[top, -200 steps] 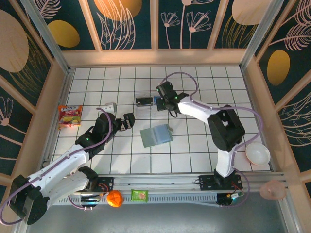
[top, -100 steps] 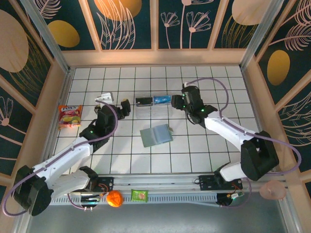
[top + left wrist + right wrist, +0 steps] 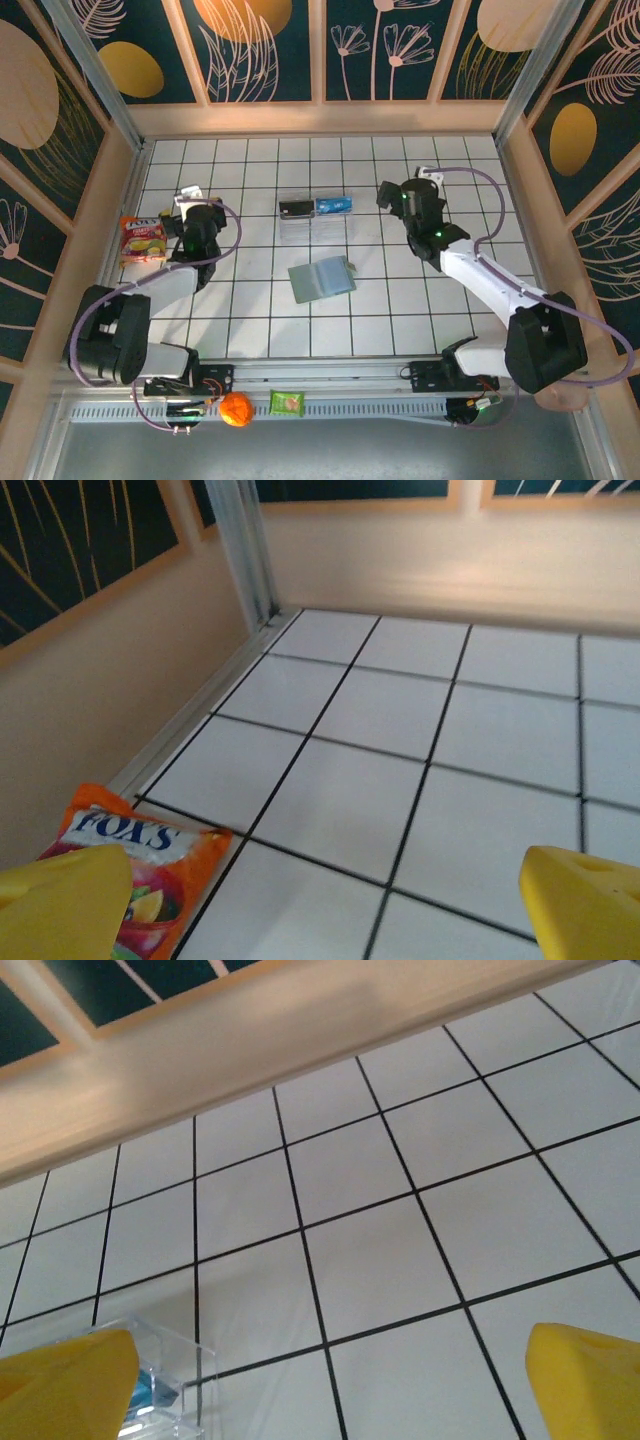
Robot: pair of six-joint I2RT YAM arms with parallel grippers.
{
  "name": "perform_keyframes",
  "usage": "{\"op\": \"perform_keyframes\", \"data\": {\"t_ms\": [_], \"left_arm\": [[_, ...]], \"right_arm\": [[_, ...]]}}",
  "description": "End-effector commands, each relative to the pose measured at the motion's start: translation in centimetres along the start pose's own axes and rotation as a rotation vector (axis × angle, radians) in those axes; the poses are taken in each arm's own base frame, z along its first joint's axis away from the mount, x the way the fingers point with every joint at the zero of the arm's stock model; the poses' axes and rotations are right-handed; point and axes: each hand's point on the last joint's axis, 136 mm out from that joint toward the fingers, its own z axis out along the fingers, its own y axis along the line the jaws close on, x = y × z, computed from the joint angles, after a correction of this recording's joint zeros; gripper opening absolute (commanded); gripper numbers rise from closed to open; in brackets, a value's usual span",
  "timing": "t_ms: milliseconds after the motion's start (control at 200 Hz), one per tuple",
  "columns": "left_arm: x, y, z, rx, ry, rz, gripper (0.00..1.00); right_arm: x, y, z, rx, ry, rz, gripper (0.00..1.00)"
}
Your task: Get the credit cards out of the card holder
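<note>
Top external view: the card holder (image 3: 322,278) lies open on the table (image 3: 400,300) between the arms, and a blue credit card (image 3: 333,205) sits in the clear tray (image 3: 310,230) behind it. The left gripper (image 3: 320,905), beside the candy packet (image 3: 143,238), and the right gripper (image 3: 320,1385), right of the tray, both gape wide, holding nothing.

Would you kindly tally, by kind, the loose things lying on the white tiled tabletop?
card holder: 1
clear tray: 1
blue credit card, in tray: 1
dark card-sized item, in tray: 1
orange snack packet: 1
Total: 5
</note>
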Motion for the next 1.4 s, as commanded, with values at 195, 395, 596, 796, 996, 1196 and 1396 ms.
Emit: {"op": "perform_keyframes", "data": {"t_ms": [195, 395, 596, 796, 996, 1196, 1396], "left_arm": [[0.6, 0.0, 0.4, 0.134, -0.138, -0.015, 0.99], [0.7, 0.7, -0.5, 0.214, -0.196, -0.077, 0.99], [1.3, 1.8, -0.5, 0.211, -0.219, -0.133, 0.99], [1.5, 3.7, -0.5, 0.114, -0.217, -0.18, 0.99], [1.5, 3.5, -0.4, 0.12, -0.215, -0.175, 0.99], [1.5, 3.6, -0.4, 0.119, -0.215, -0.175, 0.99], [1.5, 3.5, -0.4, 0.122, -0.215, -0.175, 0.99]], "right_arm": [[-3.1, -3.0, -1.7, -0.047, -0.202, 0.104, 0.99], [-3.5, -3.1, -3.3, -0.129, -0.377, -0.04, 0.99], [-4.2, -6.6, -2.4, 0.031, -0.417, -0.158, 0.99], [-1.2, -10.6, 0.9, 0.152, -0.381, -0.245, 0.99], [1.9, -12.8, 1.6, 0.13, -0.403, -0.249, 0.99], [3.4, -14.0, 2.5, -0.023, -0.354, -0.168, 0.99], [3.2, -13.9, 2.5, -0.021, -0.364, -0.177, 0.99]]}}
